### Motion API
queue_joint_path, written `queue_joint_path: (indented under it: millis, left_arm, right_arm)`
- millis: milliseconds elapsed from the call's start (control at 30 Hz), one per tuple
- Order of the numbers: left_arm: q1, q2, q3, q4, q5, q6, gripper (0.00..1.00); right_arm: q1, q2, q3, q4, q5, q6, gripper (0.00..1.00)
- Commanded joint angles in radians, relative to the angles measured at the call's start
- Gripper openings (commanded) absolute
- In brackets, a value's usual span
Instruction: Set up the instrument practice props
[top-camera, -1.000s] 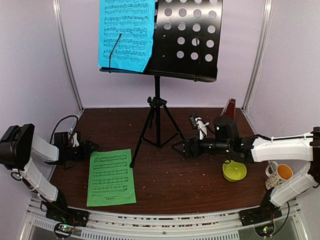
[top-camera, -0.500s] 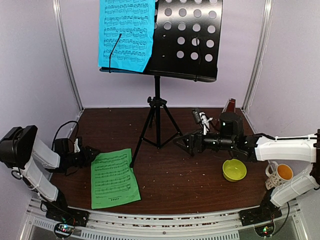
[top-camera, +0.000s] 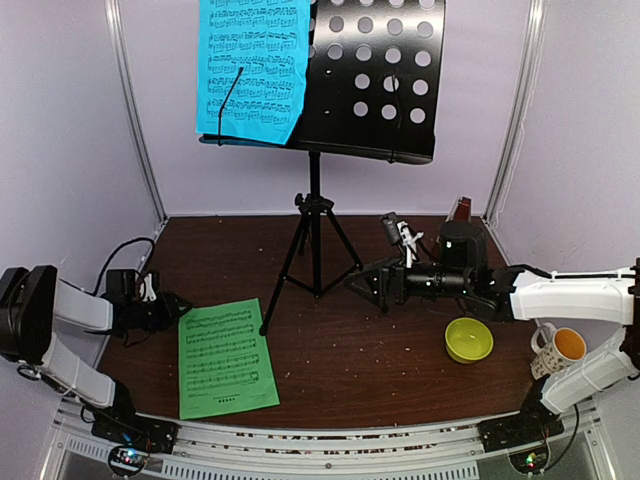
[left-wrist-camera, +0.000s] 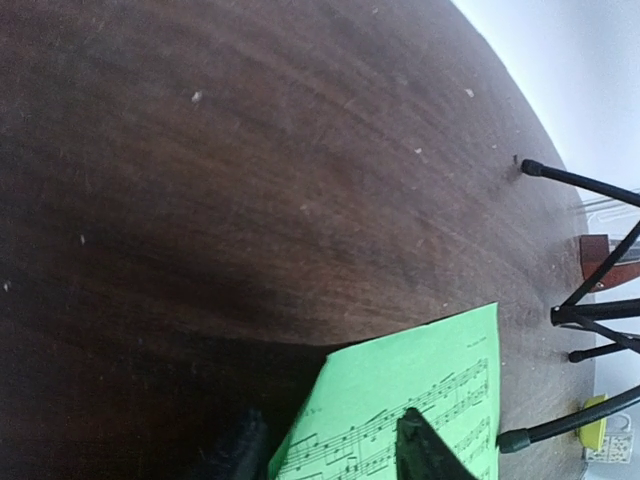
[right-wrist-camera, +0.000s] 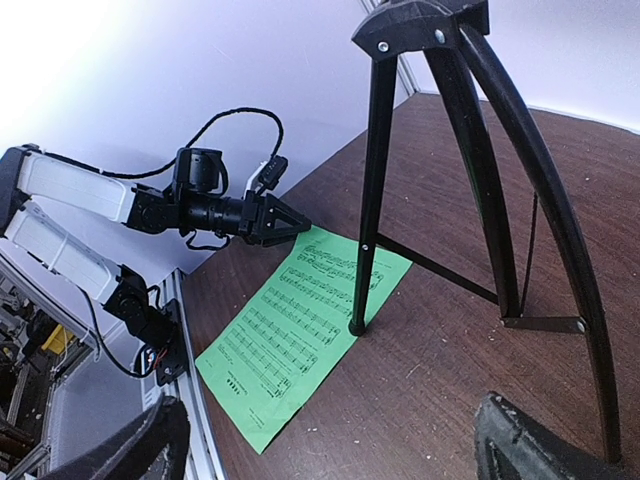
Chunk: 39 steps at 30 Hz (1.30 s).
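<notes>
Left gripper (top-camera: 183, 304): low over the table (top-camera: 350, 370), at the far left corner of the green music sheet (top-camera: 226, 356). Jaws about half open. In the wrist view one fingertip (left-wrist-camera: 420, 445) lies over the sheet's printed face and the other is off the paper's edge, above bare wood. Cannot tell whether it presses on or grips the paper. Sheet lies flat at front left, its far right corner just beside a foot of the music stand (top-camera: 314, 215).

Right gripper (right-wrist-camera: 330, 425): jaws spread wide, holding nothing, hovering right of the tripod legs and pointing left toward them.

Stand upright at centre back of the table. Blue music sheet (top-camera: 250, 65) rests on the left half of its perforated desk; right half bare.

Metronome (top-camera: 461, 207): back right corner, mostly hidden behind the right arm.

Yellow-green bowl (top-camera: 468, 340) near the right arm's front side; spotted mug (top-camera: 555, 347) further right.
</notes>
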Motion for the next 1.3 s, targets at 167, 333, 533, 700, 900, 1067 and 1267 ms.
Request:
queue_joint_path:
  millis: [167,333,533,700,900,1067,1267]
  left_arm:
    - [-0.009,-0.009,0.019,-0.018,-0.009,0.035,0.23]
    - [-0.049,-0.117,0.102,-0.223,-0.116,0.091,0.01]
    - [-0.062,-0.288,0.216,-0.437,-0.157,0.149,0.00]
    - [-0.085,-0.438,0.355,-0.640,-0.116,0.220,0.00]
    - [-0.184,-0.493,0.578,-0.918,0.079,0.412,0.00]
    - [-0.273,-0.508,0.737,-1.118,0.239,0.542,0.00]
    - [-0.509,-0.489,0.859,-1.210,0.294,0.561,0.00]
  right_arm:
    - [-0.004,-0.055,0.041,-0.034,-0.030,-0.056,1.00]
    - [-0.004,-0.072,0.056,-0.059,-0.008,-0.077,1.00]
    - [-0.002,-0.122,0.063,-0.082,-0.010,-0.124,0.99]
    - [0.016,-0.158,0.080,-0.123,-0.020,-0.200,0.98]
    - [0.078,-0.168,0.182,-0.295,0.017,-0.346,0.98]
    - [0.154,-0.168,0.268,-0.425,0.072,-0.474,0.99]
    - [0.258,-0.140,0.380,-0.560,0.180,-0.607,1.00]
